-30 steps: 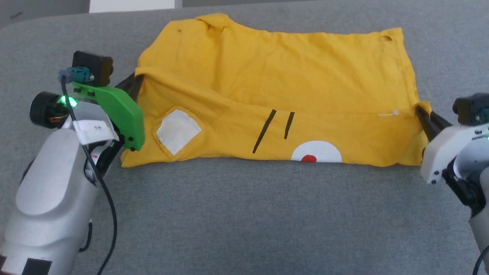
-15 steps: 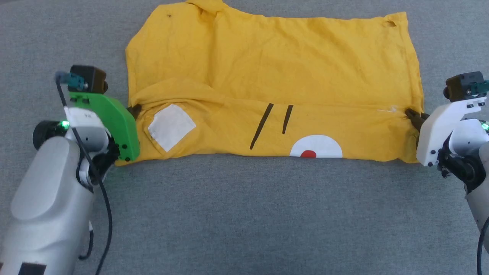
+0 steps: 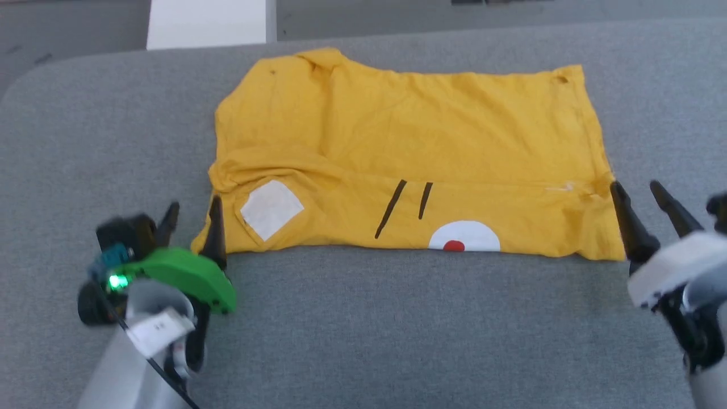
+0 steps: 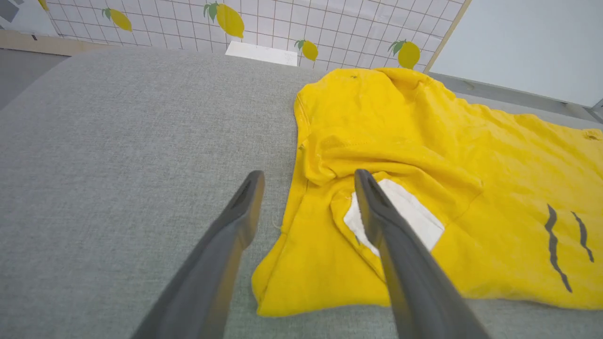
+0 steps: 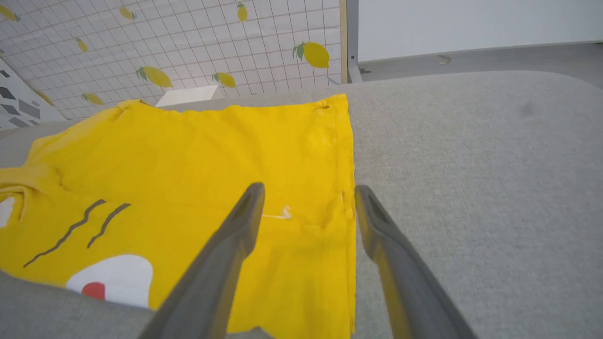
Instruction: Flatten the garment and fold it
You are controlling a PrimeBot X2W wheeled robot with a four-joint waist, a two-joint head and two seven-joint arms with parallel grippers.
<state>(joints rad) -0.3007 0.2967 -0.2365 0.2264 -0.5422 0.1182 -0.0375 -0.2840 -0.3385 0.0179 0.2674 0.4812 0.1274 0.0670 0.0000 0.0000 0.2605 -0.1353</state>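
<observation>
The garment [image 3: 409, 142], a mustard-yellow T-shirt, lies flat on the grey surface with its near part folded over, showing a white patch, two black stripes and a white half-circle with a red dot. My left gripper [image 3: 193, 207] stands open at its near left corner, holding nothing. In the left wrist view the left gripper [image 4: 308, 176] straddles the garment's [image 4: 424, 141] left edge, one finger over the white patch. My right gripper [image 3: 636, 187] is open just off the right edge. The right wrist view has the right gripper [image 5: 308, 188] above that edge of the garment [image 5: 188, 155].
The grey padded surface [image 3: 363, 341] stretches wide in front of and beside the shirt. A white board [image 3: 207, 23] lies past its far edge. A tiled wall with lemon prints [image 4: 282, 19] stands behind.
Both grippers have opened and let go of the garment's side edges, then drawn back toward me. The head camera has also shifted.
</observation>
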